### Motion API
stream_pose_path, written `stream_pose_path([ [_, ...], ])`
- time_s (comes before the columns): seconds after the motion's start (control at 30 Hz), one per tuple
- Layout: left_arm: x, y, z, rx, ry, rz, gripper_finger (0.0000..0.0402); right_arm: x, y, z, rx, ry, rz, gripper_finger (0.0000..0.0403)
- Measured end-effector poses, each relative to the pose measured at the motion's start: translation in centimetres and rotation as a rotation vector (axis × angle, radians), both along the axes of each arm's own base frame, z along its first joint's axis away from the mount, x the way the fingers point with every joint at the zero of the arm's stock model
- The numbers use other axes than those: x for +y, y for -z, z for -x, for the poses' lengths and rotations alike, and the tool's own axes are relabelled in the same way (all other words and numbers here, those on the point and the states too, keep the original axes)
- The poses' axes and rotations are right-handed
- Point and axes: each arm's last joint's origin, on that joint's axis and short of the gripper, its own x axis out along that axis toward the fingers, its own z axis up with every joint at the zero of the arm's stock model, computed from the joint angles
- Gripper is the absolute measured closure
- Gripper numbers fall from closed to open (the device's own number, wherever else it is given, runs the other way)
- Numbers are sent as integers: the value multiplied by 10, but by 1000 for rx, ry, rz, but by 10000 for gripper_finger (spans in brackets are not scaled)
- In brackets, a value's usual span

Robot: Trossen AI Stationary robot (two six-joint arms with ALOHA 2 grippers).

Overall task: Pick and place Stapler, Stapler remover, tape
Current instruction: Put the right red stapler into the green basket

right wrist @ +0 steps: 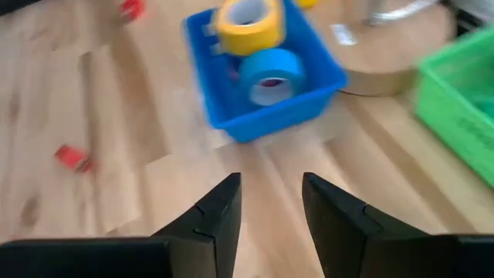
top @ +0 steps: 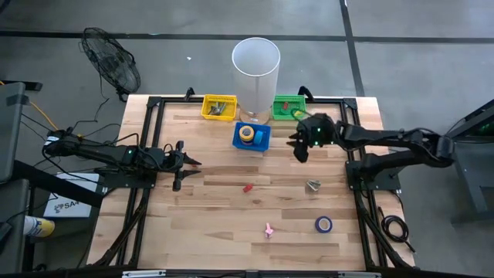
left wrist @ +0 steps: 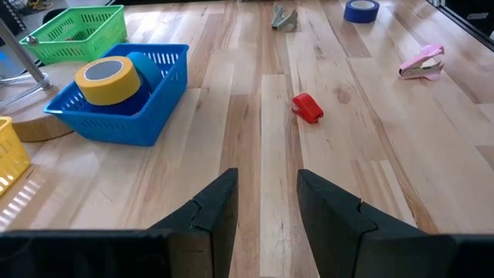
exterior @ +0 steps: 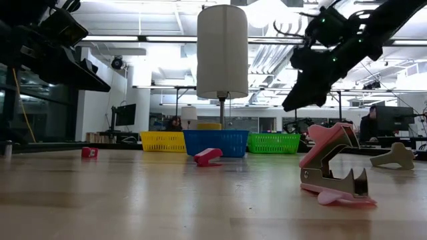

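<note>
While your right gripper (top: 299,147) hung above the worktop (top: 216,193) just beside the blue basket (top: 252,137), its jaws stood apart and empty; your left gripper (top: 185,164) waited near the left edge, jaws likewise apart. You had a blue tape roll (top: 323,224), a pink staple remover (top: 268,230), a grey staple remover (top: 313,184) and a small red stapler (top: 248,188) loose on the boards. I judged the tape light and stiff: you should pinch across its wall.
</note>
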Motion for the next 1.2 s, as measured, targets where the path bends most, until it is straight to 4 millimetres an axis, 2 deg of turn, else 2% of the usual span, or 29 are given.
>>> stream_pose_path([
  [0.6, 0, 0, 0, -1, 0, 0, 270, 62, 1, -18, 31, -321, 169, 273],
  [0.93, 0, 0, 0, -3, 0, 1, 270, 85, 29, -41, 70, -440, 176, 263],
  [1.2, 0, 0, 0, -3, 0, 1, 270, 95, 58, -65, 25, -476, 187, 192],
])
